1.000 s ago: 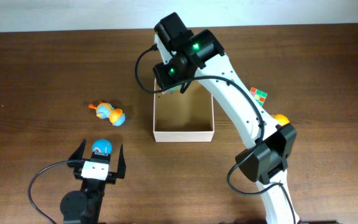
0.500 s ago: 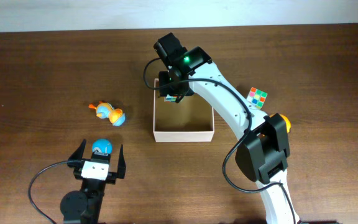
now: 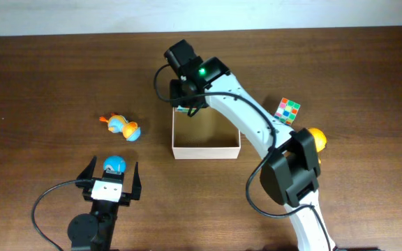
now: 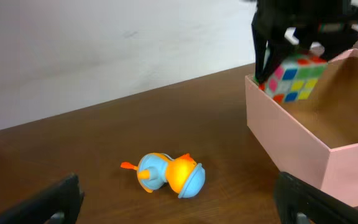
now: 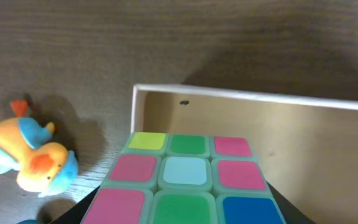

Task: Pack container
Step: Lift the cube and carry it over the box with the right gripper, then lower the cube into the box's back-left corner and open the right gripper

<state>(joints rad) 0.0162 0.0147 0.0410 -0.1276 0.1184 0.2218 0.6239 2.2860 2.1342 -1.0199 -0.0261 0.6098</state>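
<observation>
Right hand (image 3: pixel 190 106) grips a glossy tiled cube (image 5: pixel 188 180) over the square, seemingly cardboard container (image 3: pixel 206 149); left hand (image 3: pixel 112 171) gapes.

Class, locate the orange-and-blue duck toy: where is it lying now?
In the overhead view, the duck toy lies on the table left of the container, apart from it, with the blue ball nearest.

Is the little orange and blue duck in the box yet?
No, the duck lies on the table outside the container.
</observation>
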